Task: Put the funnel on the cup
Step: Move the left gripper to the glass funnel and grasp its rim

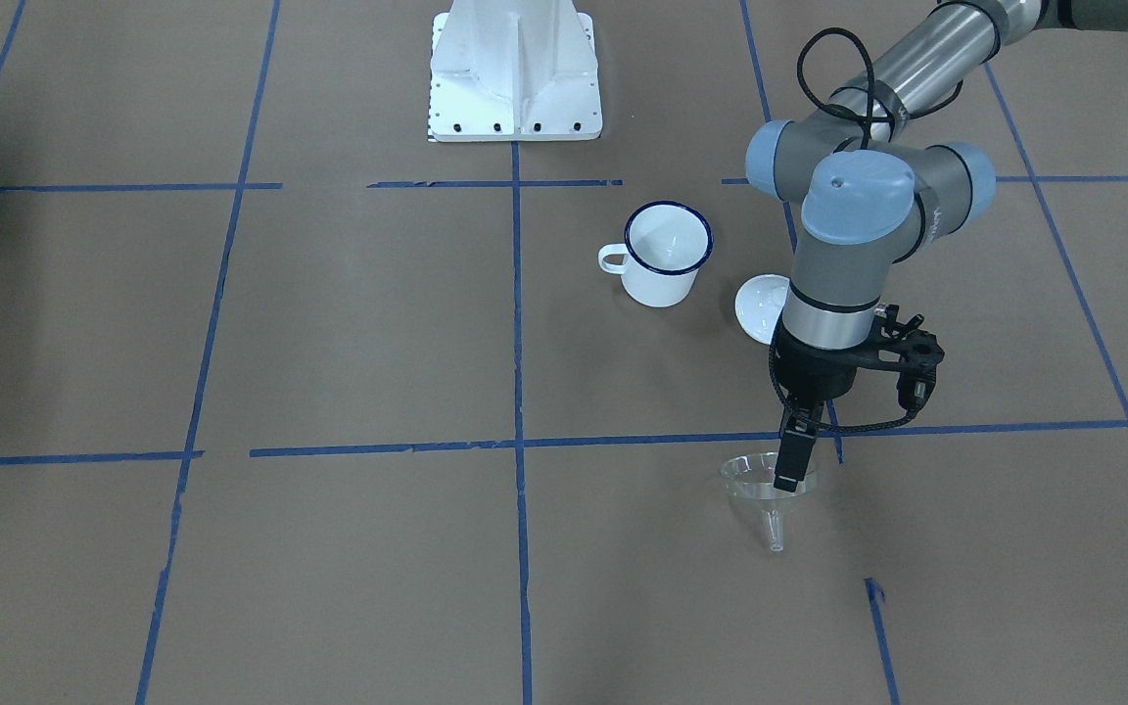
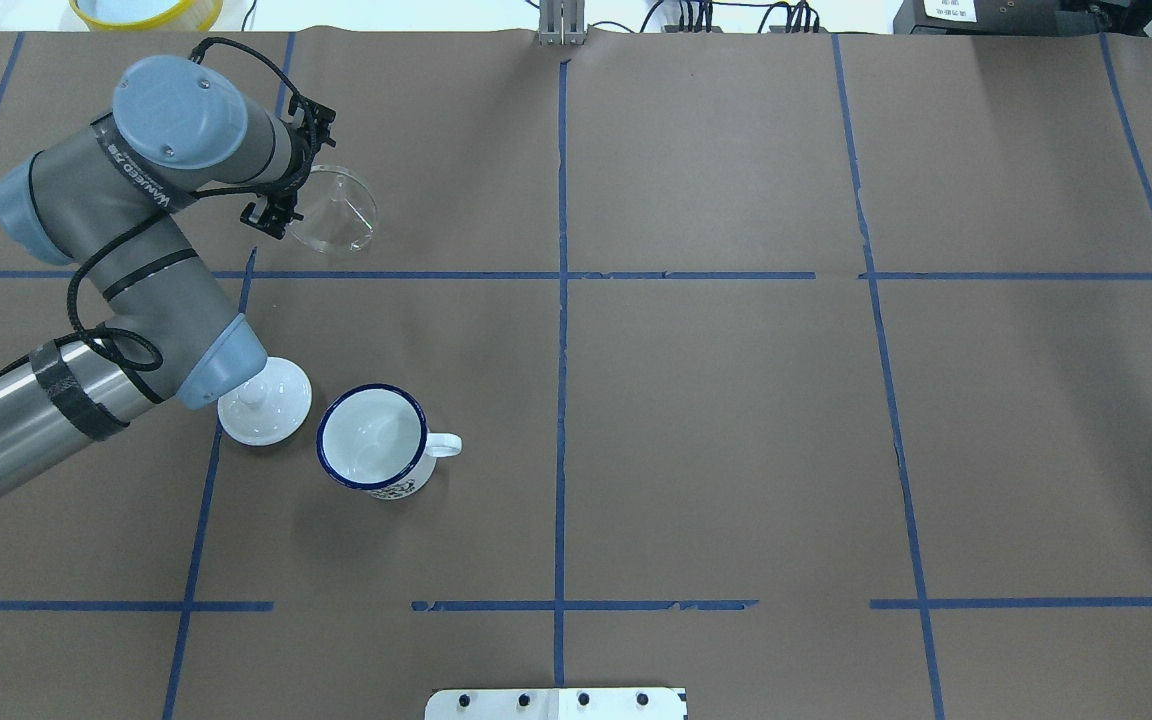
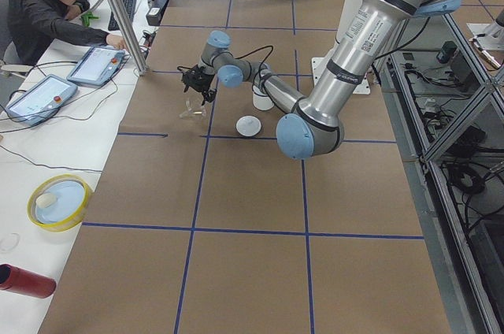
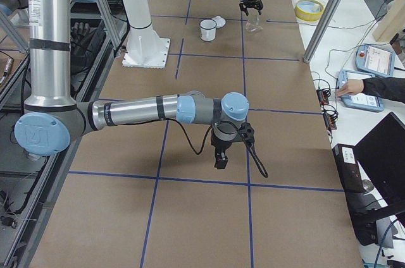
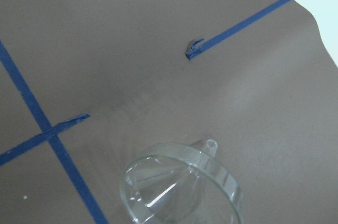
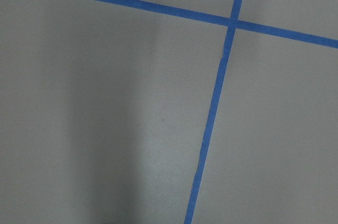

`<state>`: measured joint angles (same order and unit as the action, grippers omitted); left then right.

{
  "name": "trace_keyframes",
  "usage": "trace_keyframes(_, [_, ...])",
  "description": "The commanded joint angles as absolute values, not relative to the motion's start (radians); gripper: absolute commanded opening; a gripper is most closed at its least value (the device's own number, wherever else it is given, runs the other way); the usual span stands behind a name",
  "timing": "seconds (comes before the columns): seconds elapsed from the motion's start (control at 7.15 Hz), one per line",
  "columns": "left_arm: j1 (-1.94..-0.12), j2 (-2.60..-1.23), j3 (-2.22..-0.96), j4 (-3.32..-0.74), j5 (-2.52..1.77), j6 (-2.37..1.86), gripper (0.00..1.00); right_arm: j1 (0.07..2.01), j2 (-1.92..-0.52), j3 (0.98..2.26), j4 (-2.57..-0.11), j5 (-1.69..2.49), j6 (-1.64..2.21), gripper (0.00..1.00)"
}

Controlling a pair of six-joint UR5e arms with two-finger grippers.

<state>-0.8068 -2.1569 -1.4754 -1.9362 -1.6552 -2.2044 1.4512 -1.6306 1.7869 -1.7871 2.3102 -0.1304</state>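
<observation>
On the brown paper desk (image 2: 736, 450), the left fingers (image 1: 789, 465) are open over the rim of the funnel (image 1: 750, 487). It is at 12 o'clock from the cup (image 1: 664, 264) in the overhead view, well apart. Gripping, carrying and placing remain. For the right fingers (image 4: 219, 159), I cannot tell the state.

Clear plastic funnel (image 1: 750, 487) lying on its side, well apart from a white enamel cup (image 1: 664, 257).

The see-through funnel has a wide round bowl and a short narrow spout pointing sideways. The left gripper (image 1: 787, 477) is open over its rim. The cup has a dark blue rim and a small loop handle pointing to the robot's right. It stands upright and empty, nearer the robot than the funnel.
</observation>
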Motion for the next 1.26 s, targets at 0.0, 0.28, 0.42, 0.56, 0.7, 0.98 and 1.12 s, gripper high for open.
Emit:
trace_keyframes(0.0, [-0.801, -2.190, -1.405, -1.976, -1.577, -2.293, 1.00, 1.451, -1.631, 1.786, -1.787, 2.310, -0.130, 1.00])
trace_keyframes(0.28, [-0.776, -2.191, -1.396, -1.977, -1.577, -2.281, 1.00, 1.451, -1.631, 1.786, -1.787, 2.310, -0.130, 1.00])
trace_keyframes(0.42, [-0.761, -2.189, -1.396, -1.977, -1.577, -2.280, 0.99, 1.451, -1.631, 1.787, -1.787, 2.310, -0.130, 1.00])
trace_keyframes(0.56, [-0.756, -2.191, -1.390, -1.977, -1.577, -2.281, 0.79, 1.451, -1.631, 1.787, -1.787, 2.310, -0.130, 1.00])
trace_keyframes(0.7, [-0.756, -2.191, -1.390, -1.977, -1.577, -2.278, 0.51, 1.451, -1.631, 1.786, -1.787, 2.310, -0.130, 1.00])
trace_keyframes(0.98, [-0.758, -2.192, -1.391, -1.979, -1.577, -2.276, 0.14, 1.451, -1.631, 1.787, -1.787, 2.310, -0.130, 1.00])
trace_keyframes(1.12, [-0.762, -2.194, -1.396, -2.003, -1.578, -2.275, 0.06, 1.451, -1.631, 1.787, -1.787, 2.310, -0.130, 1.00])
